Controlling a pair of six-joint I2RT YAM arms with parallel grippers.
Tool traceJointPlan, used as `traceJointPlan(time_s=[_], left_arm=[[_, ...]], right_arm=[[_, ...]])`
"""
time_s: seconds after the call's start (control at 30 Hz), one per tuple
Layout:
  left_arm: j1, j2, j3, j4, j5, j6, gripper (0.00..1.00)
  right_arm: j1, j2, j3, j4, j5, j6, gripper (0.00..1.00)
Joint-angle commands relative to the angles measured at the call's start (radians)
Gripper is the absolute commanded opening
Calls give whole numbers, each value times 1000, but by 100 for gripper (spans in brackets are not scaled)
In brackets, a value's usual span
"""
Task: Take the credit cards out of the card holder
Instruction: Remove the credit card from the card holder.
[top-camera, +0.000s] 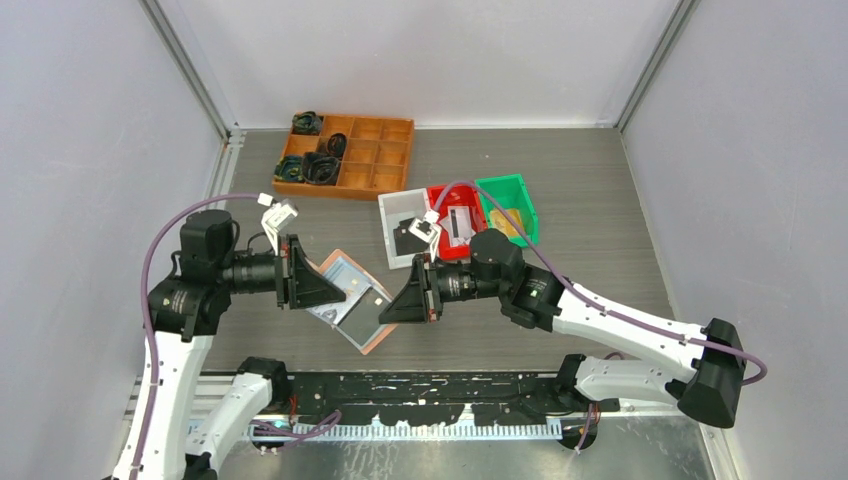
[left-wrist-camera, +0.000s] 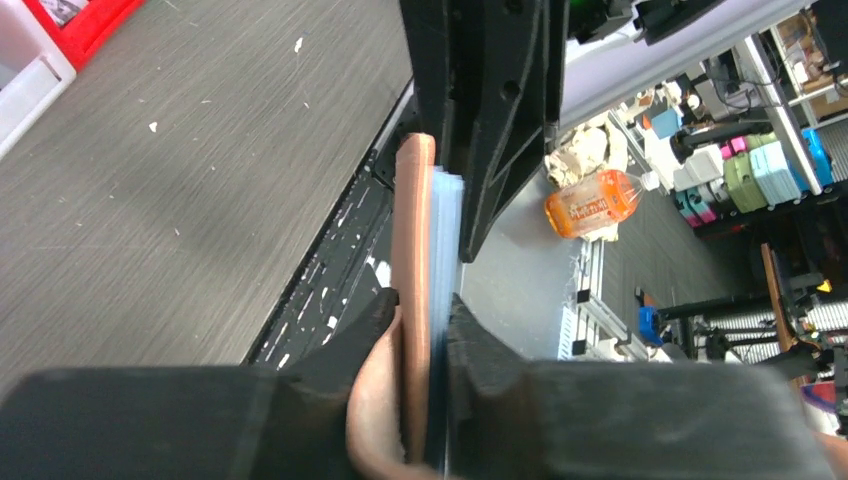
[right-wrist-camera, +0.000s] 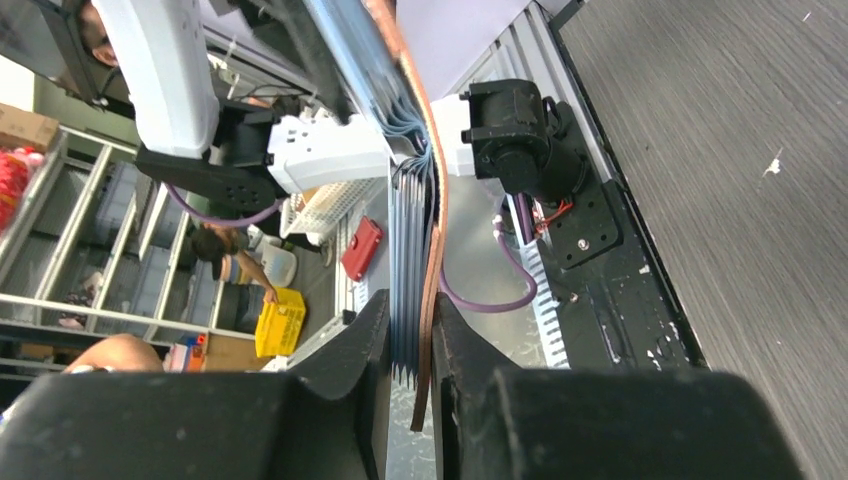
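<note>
Grey wood-grain surface (top-camera: 600, 200) fills the cell, walled in by pale panels. At its back left sits an orange tray (top-camera: 360, 190) that has no part in this job.

The task looks to be already under way. The holder (top-camera: 352, 300) is unfolded and lifted off the surface, with its clear sleeves spread. At least one dark card (top-camera: 368, 306) sits inside a sleeve, so there is still a card to be drawn out. A white piece with a dark stripe (top-camera: 460, 222) in the red bin (top-camera: 440, 192) may be a card already removed, though it is too small to be sure.

The left tool (top-camera: 335, 295) is clamped narrowly on the holder's left edge. In its wrist view the two fingers (left-wrist-camera: 380, 315) press the pink cover and the sleeves (left-wrist-camera: 445, 230) together, with no gap showing.

The holder hangs between the two tools, its pink back to the surface and its sleeves facing up.

The right tool (top-camera: 388, 312) grips the opposite edge. In its wrist view the fingers (right-wrist-camera: 365, 330) close tightly on the sleeve stack (right-wrist-camera: 405, 260) and the cover beside it. That suggests it holds the whole edge rather than a single card.

Both tools are therefore on the holder itself. Pulling a card would call for one of them to let go and take a card's edge.
</note>
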Motion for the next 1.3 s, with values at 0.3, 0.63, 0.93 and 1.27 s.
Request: traceJointPlan(time_s=[0.3,0.63,0.93,1.27], left_arm=[[3,-37,17,159,-70,-112,0],[4,-40,-6,253,-197,-219,0],[2,-59,-21,363,-227,-335,0],[3,-53,-27,407,-204,-427,0]], right_arm=[[-1,-102,172,-287,324,-197,63],[0,-205,148,-197,458,-41,63],[0,-6,49,288,213,230,61],[1,84,41,407,161,292,58]])
